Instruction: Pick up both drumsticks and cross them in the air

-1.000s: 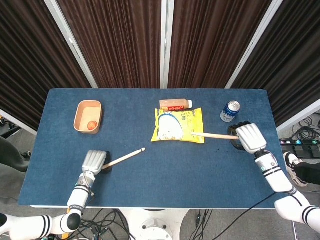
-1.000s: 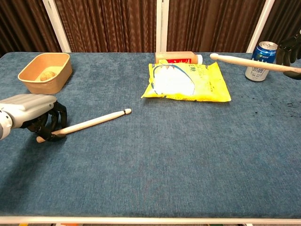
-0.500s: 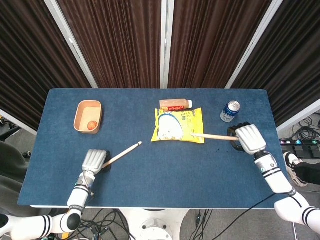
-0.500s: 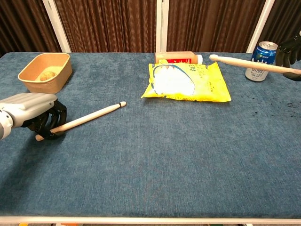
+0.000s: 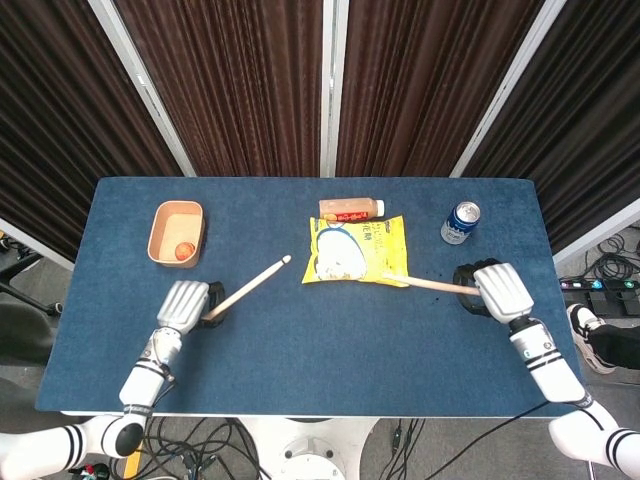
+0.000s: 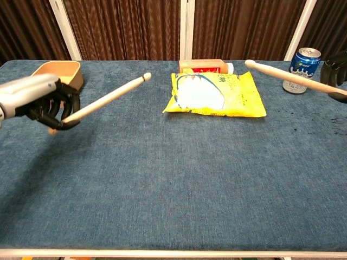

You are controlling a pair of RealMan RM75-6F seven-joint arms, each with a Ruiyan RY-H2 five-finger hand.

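My left hand [image 5: 184,304] [image 6: 40,103] grips the butt of a wooden drumstick [image 5: 248,288] [image 6: 105,99] and holds it above the table, tip pointing up and to the right. At the right side my right hand [image 5: 497,290] [image 6: 335,73] grips the other drumstick [image 5: 428,284] [image 6: 282,74], which is also in the air, tip pointing left over the edge of the yellow bag. The two sticks are well apart.
A yellow snack bag [image 5: 356,251] [image 6: 217,94] lies mid-table with a bottle [image 5: 351,210] [image 6: 205,65] lying behind it. A blue can [image 5: 460,222] [image 6: 301,69] stands at the back right. A tan bowl [image 5: 177,232] [image 6: 52,71] holding a small round item sits at the back left.
My left hand has lifted its drumstick off the table and raised it, tip swinging up. My right hand has moved slightly nearer with its stick.
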